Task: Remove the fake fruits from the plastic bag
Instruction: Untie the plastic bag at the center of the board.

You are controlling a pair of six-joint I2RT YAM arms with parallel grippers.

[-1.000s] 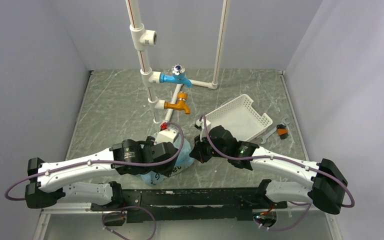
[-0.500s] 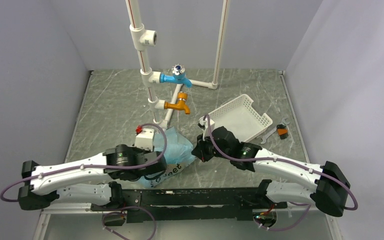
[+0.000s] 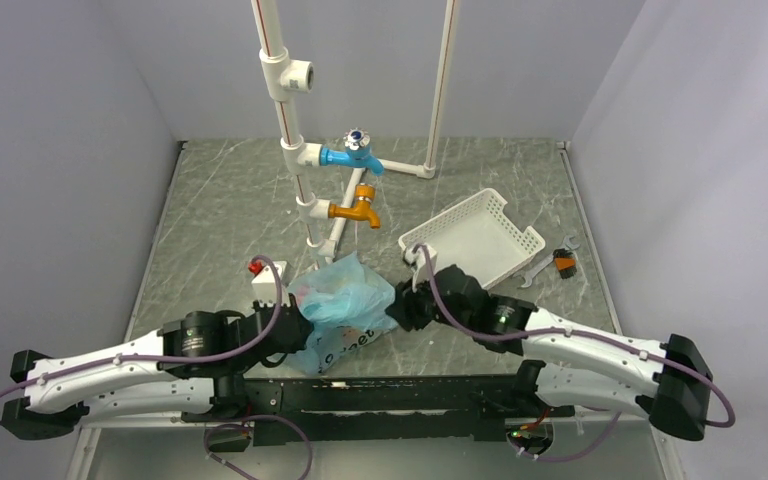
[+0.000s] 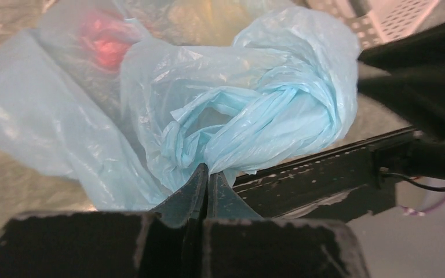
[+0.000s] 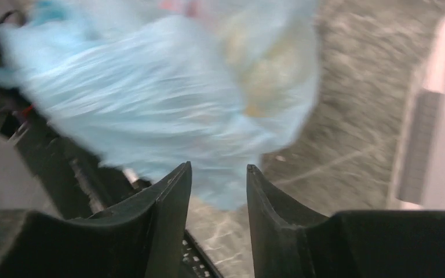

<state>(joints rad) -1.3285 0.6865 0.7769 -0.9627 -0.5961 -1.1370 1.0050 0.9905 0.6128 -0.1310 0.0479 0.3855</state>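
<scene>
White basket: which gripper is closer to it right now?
Right. The right gripper is open just off the near-left corner of the white basket, at the right edge of the plastic bag. The left gripper is across the bag, pinching its near-left side.

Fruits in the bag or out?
In: a red fruit and a yellowish fruit show through the plastic bag; the others, cannot tell.
</scene>
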